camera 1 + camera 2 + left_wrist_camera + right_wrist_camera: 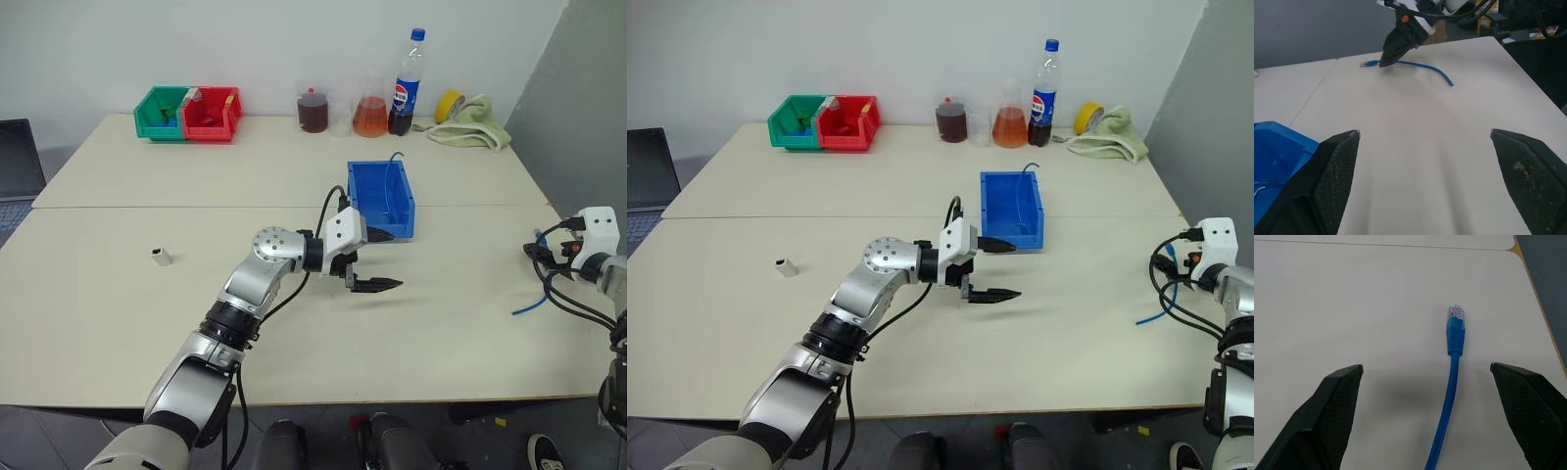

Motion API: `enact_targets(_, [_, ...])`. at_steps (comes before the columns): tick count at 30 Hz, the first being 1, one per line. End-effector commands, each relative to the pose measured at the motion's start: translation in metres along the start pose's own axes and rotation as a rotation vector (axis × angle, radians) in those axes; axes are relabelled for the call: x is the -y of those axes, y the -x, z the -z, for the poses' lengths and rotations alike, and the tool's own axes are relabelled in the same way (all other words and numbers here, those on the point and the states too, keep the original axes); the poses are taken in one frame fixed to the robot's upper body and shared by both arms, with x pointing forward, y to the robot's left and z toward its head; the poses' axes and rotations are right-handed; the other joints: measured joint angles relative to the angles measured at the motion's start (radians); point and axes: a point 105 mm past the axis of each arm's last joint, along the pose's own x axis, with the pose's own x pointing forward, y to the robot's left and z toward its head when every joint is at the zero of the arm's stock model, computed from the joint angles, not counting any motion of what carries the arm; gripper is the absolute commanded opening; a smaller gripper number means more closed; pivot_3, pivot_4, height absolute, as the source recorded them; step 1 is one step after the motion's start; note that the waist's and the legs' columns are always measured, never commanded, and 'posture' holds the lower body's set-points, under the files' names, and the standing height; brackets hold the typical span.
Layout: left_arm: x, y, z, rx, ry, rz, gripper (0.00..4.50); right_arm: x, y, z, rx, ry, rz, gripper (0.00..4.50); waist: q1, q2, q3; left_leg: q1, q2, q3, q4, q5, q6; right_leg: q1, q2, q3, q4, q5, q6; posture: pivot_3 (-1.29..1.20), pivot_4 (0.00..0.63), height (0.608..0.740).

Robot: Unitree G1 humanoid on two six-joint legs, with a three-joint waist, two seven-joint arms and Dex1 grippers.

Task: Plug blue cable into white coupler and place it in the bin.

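The cable (1452,382), light, limp and best pinched just behind its plug, lies on the desk (441,333) between the spread fingers of the right gripper (1425,416).

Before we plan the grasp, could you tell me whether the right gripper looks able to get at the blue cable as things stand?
Probably yes. The right gripper is open, its fingers either side of the blue cable, which lies free on the bare table with nothing between them.
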Motion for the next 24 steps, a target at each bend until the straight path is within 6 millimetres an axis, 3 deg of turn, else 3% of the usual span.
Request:
enact_targets(1, [-0.001, 0.003, -0.011, 0.020, -0.036, -0.004, 4.50, 0.008, 0.003, -0.010, 0.021, 0.019, 0.014, 4.44, 0.000, 0.000, 0.000, 0.000, 0.000, 0.000, 0.000, 0.000, 0.000, 0.000, 0.000, 0.000, 0.000, 0.000, 0.000, 0.00, 0.150, 0.740])
enact_targets(11, [0.001, 0.003, -0.009, 0.020, -0.022, -0.007, 4.50, 0.010, 0.003, 0.006, -0.027, -0.051, 0.006, 4.44, -0.001, 0.001, 0.000, 0.000, 0.000, 0.000, 0.000, 0.000, 0.000, 0.000, 0.000, 0.000, 0.000, 0.000, 0.000, 0.00, 0.150, 0.740])
enact_targets(14, [0.000, 0.004, -0.008, 0.015, -0.017, -0.007, 4.50, 0.013, 0.005, 0.004, -0.009, -0.104, 0.011, 3.97, -0.001, 0.001, 0.000, 0.000, 0.000, 0.000, 0.001, 0.000, 0.000, 0.000, 0.000, 0.000, 0.001, 0.000, 0.000, 0.00, 0.150, 0.740])
enact_targets(24, [-0.002, 0.005, -0.009, 0.013, -0.012, 0.001, 4.50, 0.011, 0.005, 0.006, -0.009, -0.140, -0.005, 1.55, -0.002, 0.001, 0.000, 0.000, 0.000, 0.000, 0.001, 0.000, 0.000, 0.000, 0.000, 0.000, 0.001, 0.000, 0.000, 0.00, 0.150, 0.740])
